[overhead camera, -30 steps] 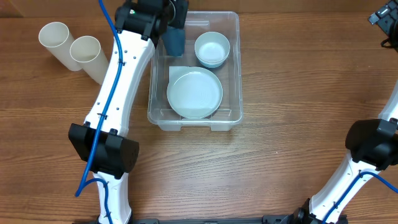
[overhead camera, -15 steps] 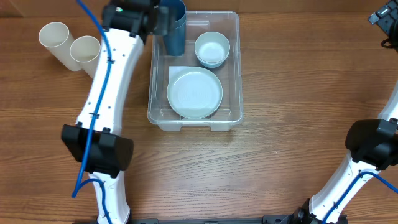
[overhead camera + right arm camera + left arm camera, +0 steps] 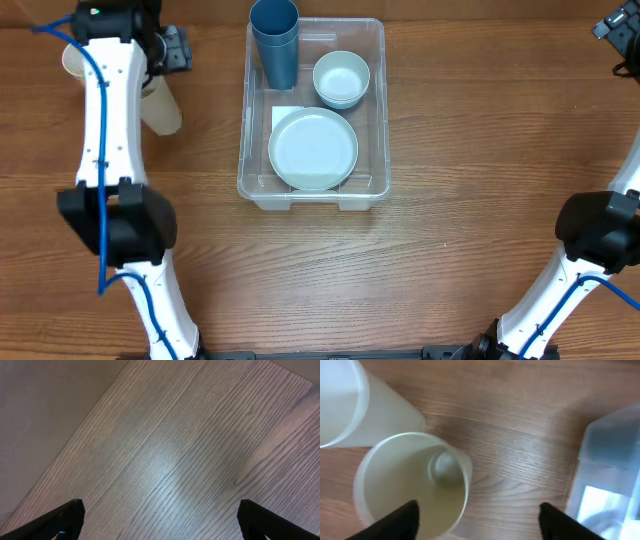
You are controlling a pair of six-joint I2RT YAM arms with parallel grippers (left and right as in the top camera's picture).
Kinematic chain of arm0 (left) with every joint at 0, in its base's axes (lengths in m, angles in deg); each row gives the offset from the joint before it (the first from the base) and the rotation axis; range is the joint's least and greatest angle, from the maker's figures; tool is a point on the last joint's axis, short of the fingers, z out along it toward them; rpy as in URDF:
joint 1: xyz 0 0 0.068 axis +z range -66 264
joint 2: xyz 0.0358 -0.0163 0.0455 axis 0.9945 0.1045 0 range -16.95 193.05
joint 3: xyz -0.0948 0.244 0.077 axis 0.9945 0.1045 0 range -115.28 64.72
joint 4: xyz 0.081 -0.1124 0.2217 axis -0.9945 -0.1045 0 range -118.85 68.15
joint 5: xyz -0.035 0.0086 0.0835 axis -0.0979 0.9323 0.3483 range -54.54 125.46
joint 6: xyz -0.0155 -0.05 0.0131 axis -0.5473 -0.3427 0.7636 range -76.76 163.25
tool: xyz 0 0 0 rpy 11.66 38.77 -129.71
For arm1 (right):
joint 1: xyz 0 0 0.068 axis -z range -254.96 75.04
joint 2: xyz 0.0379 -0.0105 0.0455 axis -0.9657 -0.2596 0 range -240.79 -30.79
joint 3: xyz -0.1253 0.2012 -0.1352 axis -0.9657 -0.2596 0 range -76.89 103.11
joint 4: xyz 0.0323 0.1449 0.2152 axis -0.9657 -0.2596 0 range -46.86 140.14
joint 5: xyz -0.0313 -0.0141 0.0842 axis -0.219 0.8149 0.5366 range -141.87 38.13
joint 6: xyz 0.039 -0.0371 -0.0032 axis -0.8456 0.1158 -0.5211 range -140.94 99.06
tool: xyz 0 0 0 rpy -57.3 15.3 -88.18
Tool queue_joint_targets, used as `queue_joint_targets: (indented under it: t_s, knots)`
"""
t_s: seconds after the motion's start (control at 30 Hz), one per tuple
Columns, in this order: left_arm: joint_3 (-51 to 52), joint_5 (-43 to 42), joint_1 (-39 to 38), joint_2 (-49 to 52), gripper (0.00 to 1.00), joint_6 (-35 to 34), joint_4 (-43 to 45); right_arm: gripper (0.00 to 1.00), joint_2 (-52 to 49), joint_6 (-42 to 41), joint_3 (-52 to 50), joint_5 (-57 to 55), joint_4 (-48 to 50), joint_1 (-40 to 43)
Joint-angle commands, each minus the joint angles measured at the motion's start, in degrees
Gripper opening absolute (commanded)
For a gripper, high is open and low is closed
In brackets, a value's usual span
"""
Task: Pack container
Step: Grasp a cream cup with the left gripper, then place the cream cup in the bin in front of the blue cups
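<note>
The clear container stands at the table's middle back. It holds a blue cup upright in its back left corner, a white bowl and a white plate. Two cream cups stand at the back left; my left arm covers most of them from overhead. In the left wrist view one cream cup is right below my open left gripper, the other cream cup is behind it, and the container's edge is at right. My right gripper is open and empty over bare wood.
The right arm's base stands at the front edge, right of the middle, its gripper near the back right corner. The left arm stretches along the left side.
My left gripper has let go of the blue cup in the container and swung left, from over the container's back left corner to above the cream cups. The right arm has not moved.
</note>
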Motion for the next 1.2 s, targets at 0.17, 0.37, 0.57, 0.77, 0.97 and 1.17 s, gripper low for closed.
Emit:
queue_joint_targets:
  t_s: [0.17, 0.37, 0.57, 0.77, 0.97, 1.17]
  knots:
    - [0.13, -1.18, 0.04, 6.97, 0.26, 1.33, 0.59, 1.0, 1.2, -0.24, 1.07, -0.22, 0.26, -0.02]
    - [-2.01, -1.66, -0.11, 2.95, 0.04, 0.9, -2.93, 1.0, 1.2, -0.24, 1.07, -0.22, 0.28, -0.02]
    - [-2.05, -4.76, -2.64, -11.85, 0.04, 0.92, -2.99, 1.0, 1.2, -0.24, 1.07, -0.22, 0.28, -0.02]
    - [-2.03, -5.64, -14.64, -21.73, 0.04, 3.23, -0.72, 1.0, 1.2, -0.24, 1.07, -0.22, 0.26, -0.02]
    - [-1.86, -4.44, -21.18, -15.93, 0.04, 3.89, -0.33, 1.0, 1.2, -0.24, 1.07, -0.22, 0.28, -0.02]
    - [-1.86, -6.78, -22.03, -7.58, 0.04, 3.52, -0.66, 1.0, 1.2, -0.24, 1.07, -0.2, 0.28, -0.02]
